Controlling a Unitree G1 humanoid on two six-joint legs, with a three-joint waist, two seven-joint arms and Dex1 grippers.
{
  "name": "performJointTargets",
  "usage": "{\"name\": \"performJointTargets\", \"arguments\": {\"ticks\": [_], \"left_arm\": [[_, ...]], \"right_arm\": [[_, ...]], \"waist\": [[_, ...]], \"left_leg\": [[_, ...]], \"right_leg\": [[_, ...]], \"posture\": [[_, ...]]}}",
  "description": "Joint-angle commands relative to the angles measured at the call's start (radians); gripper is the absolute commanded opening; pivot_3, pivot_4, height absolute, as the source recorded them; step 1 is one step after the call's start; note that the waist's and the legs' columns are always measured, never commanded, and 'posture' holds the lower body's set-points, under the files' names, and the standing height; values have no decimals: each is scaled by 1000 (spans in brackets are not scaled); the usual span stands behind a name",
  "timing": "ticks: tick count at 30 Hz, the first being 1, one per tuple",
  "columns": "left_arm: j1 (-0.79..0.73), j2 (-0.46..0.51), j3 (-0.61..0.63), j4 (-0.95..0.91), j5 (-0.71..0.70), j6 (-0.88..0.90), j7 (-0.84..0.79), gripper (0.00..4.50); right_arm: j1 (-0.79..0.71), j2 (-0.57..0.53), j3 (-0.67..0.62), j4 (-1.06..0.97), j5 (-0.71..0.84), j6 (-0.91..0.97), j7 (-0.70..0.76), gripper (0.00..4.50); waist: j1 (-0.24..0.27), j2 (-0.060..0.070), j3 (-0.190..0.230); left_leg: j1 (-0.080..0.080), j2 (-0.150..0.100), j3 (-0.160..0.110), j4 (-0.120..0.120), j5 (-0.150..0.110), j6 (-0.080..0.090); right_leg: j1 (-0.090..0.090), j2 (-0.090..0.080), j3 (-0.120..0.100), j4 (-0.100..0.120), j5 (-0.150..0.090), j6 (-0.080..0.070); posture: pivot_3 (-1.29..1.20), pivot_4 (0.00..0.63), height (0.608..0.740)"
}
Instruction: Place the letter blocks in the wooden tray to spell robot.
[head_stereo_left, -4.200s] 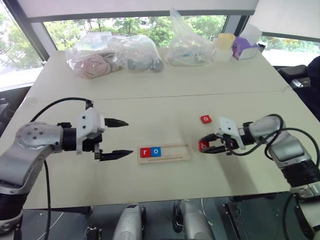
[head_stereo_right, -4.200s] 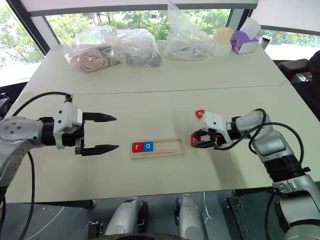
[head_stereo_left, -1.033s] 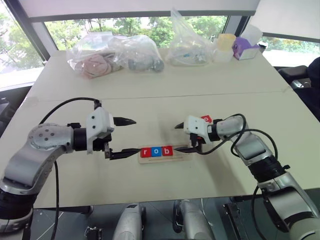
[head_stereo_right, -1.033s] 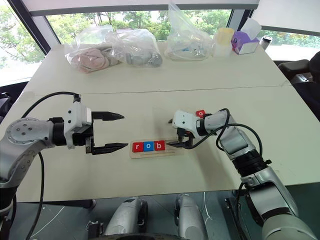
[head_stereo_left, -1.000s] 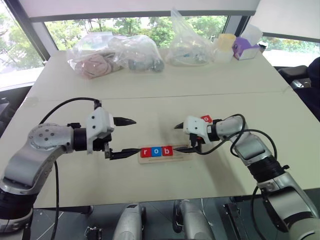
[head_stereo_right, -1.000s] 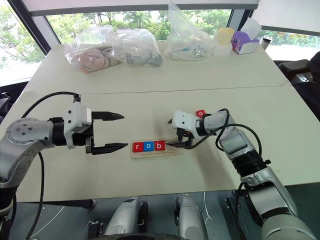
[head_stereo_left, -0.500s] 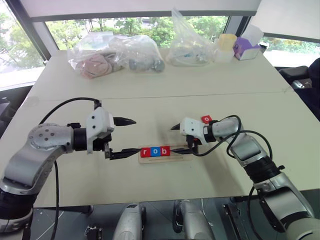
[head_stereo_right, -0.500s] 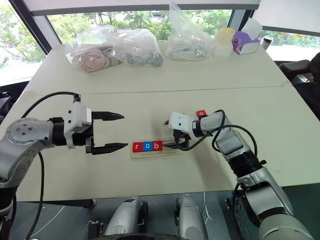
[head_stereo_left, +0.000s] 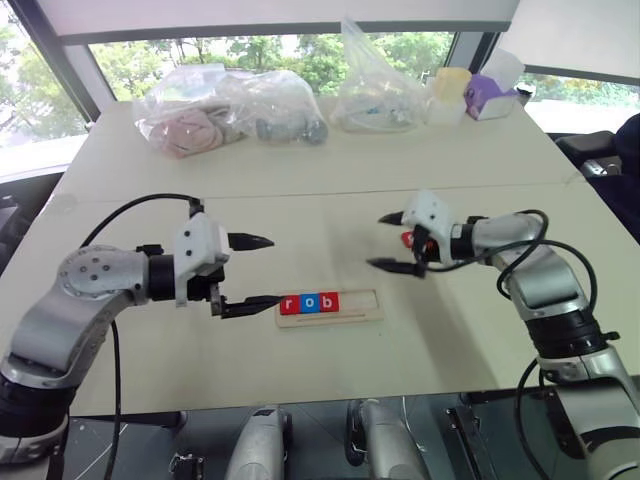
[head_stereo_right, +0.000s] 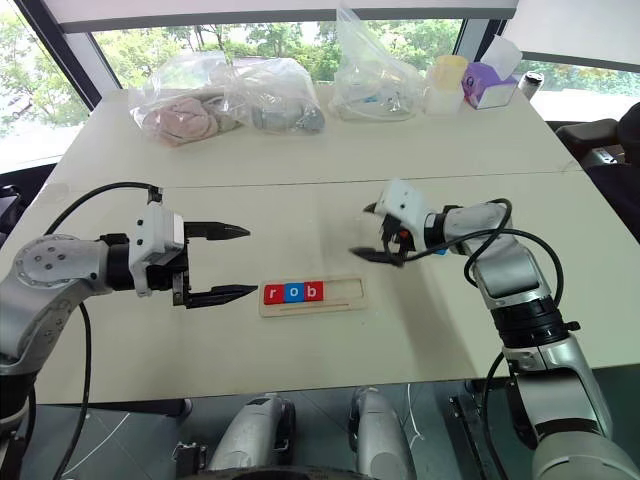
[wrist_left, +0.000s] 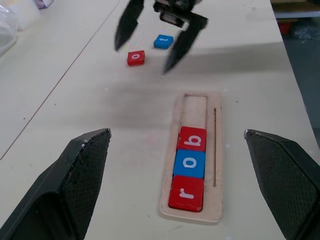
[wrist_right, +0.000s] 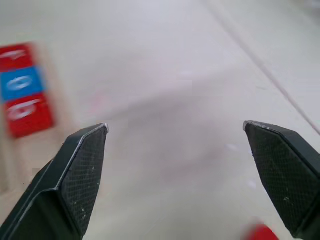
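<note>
The wooden tray (head_stereo_left: 358, 301) lies mid-table with three letter blocks at its left end: a red r (head_stereo_left: 290, 304), a blue o (head_stereo_left: 309, 303) and a red b (head_stereo_left: 328, 302). Its right half is bare. My left gripper (head_stereo_left: 272, 270) hangs open just left of the tray, holding nothing. Right of and behind the tray, my right gripper (head_stereo_left: 376, 241) is raised above the table, open and holding nothing. A loose red o block (wrist_left: 136, 57) and a blue t block (wrist_left: 163, 41) lie on the table under and behind it; the red one (head_stereo_left: 406, 240) peeks out by its fingers.
Clear plastic bags (head_stereo_left: 190, 120) (head_stereo_left: 378, 88) with odds and ends lie along the table's far side, with a yellow cup (head_stereo_left: 450, 88) and a purple box (head_stereo_left: 490, 97) at the far right. A seam (head_stereo_left: 300, 192) crosses the table behind the grippers.
My right gripper has lifted away from the tray's right end and swung up and to the right, over the loose blocks, staying open. The left gripper and the three blocks in the tray have not moved.
</note>
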Motion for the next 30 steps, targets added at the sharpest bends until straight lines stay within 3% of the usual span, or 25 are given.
{"name": "performJointTargets", "arguments": {"ticks": [1, 9, 21, 24, 29, 30], "left_arm": [[-23, -6, -6, -8, 6, -19, -4, 4500], [-42, -12, -22, 10, 17, -35, -14, 4500], [-40, -18, -19, 4, 23, -31, -14, 4500], [-38, -19, -17, 0, 23, -28, -9, 4500], [-32, -21, -17, -5, 24, -27, 0, 4500], [-29, -24, -18, -8, 23, -27, 3, 4500]], "right_arm": [[17, 68, -88, 6, -17, 131, -218, 4458], [39, 207, -152, -45, -36, 368, -531, 4458], [43, 288, -185, 8, -9, 494, -674, 4458], [36, 305, -181, 6, 0, 513, -684, 3610], [33, 317, -193, -29, 17, 573, -709, 1169], [33, 319, -208, -56, 25, 607, -717, 1183]], "waist": [[0, 0, 0], [-1, 0, 0], [-3, 0, -1], [-4, 0, -1], [-6, 0, -1], [-6, 0, -1]], "left_leg": [[0, 0, 0, 0, 0, 0], [0, 0, 0, 0, 0, 0], [0, 0, 0, 0, 0, 0], [0, 0, 0, 0, 0, 0], [1, 0, -1, 0, 0, 0], [0, 0, -1, 0, 0, 0]], "right_leg": [[0, 0, 0, 0, 0, 0], [0, 0, 0, 0, 0, 0], [0, 0, 0, 0, 0, 0], [0, 0, 0, 0, 0, 0], [1, 0, 0, 0, 0, 0], [1, 0, 0, 0, 0, 0]], "posture": [[0, 150, 740], [0, 150, 740], [0, 150, 740], [0, 150, 740], [0, 150, 740], [0, 150, 740]]}}
